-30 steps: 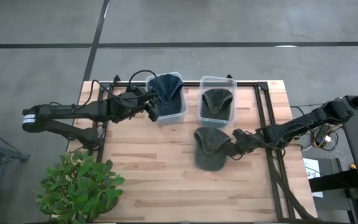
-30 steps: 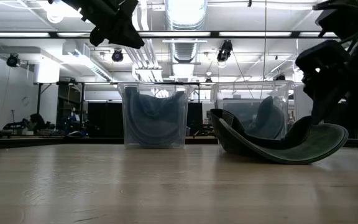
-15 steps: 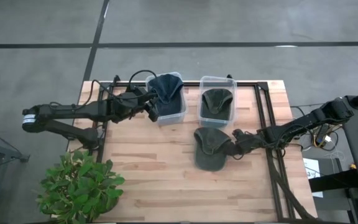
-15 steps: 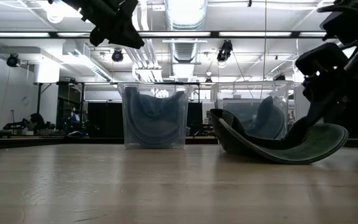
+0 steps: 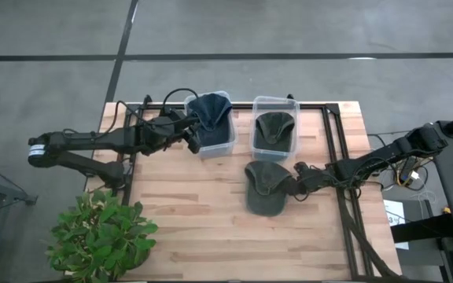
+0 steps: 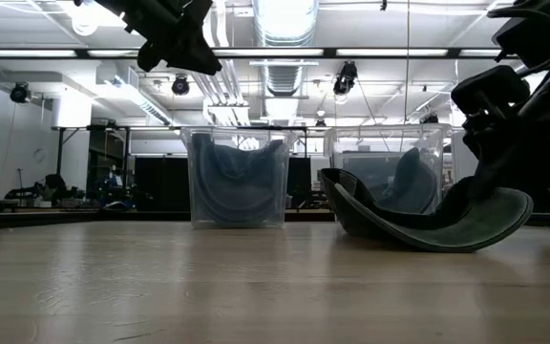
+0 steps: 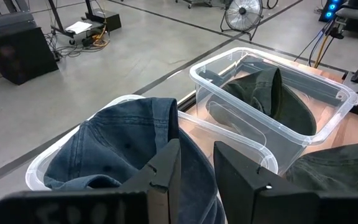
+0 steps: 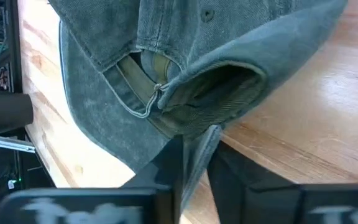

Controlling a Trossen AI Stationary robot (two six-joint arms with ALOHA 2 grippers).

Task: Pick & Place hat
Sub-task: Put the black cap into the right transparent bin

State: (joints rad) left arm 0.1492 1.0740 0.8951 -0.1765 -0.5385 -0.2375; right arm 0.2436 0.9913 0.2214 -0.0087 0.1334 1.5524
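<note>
A dark green hat (image 5: 264,187) lies on the wooden table in front of two clear bins, its brim's underside (image 6: 418,241) facing up. My right gripper (image 5: 298,182) reaches in low from the table's right and is shut on the hat's right-hand edge. The right bin (image 5: 289,102) holds another green hat (image 5: 274,128). In the left bin (image 5: 228,148) sits a blue hat (image 7: 117,152). My left gripper (image 7: 196,171) hovers over that bin's left side with a narrow gap between its fingers, holding nothing. My right gripper pinches the green hat's rim edge (image 8: 209,132) between its two fingers, beside the strap opening (image 8: 143,84) at the back of the hat. The fingers slant down from the table's right. The held edge (image 6: 516,203) stands raised while the hat's middle stays on the table.
A black frame rail (image 5: 333,149) runs along the table's far and right sides, under my right arm. A potted plant (image 5: 101,236) stands at the near left corner. Bare wood (image 5: 195,204) lies in front of the bins.
My right gripper has shut on the green hat's edge, taking hold of it; a second ago its fingers stood open around that edge. The hat stays on the table.
</note>
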